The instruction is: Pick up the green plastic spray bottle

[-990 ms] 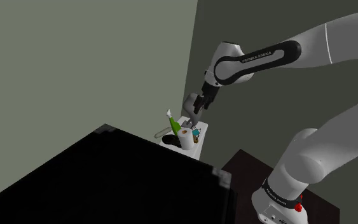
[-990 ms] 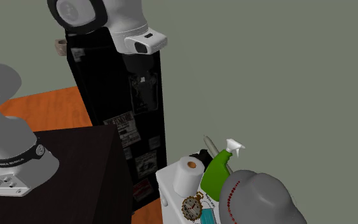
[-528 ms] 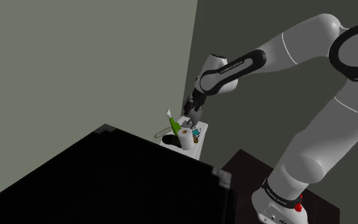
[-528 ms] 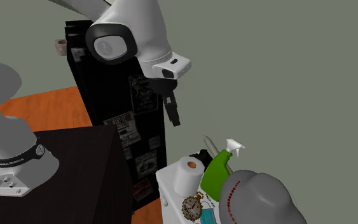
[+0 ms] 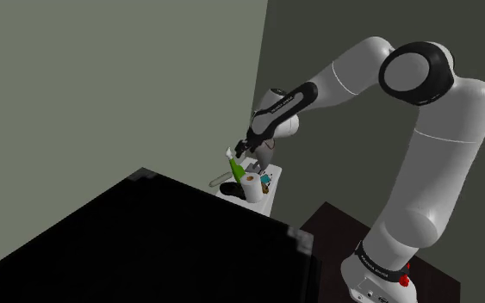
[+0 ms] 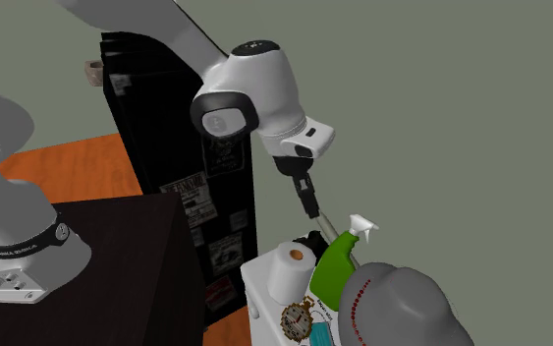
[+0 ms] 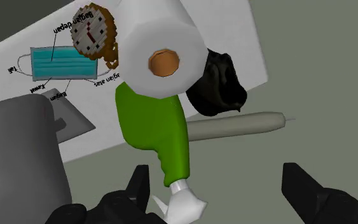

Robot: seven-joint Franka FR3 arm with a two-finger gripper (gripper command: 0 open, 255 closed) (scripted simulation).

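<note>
Your gripper [image 7: 217,175] hangs over the white table [image 7: 250,44] with its fingers spread apart, clasping nothing. Take the paper roll [image 7: 161,44] as landmark. The green spray bottle [image 7: 155,127] stands just beside the roll, its white nozzle pointing up toward the gripper. A black lump [image 7: 217,83] and a grey rod [image 7: 241,124] lie just beside the roll. A round clock [image 7: 93,33] and a blue face mask [image 7: 60,63] lie on the roll's opposite side.
</note>
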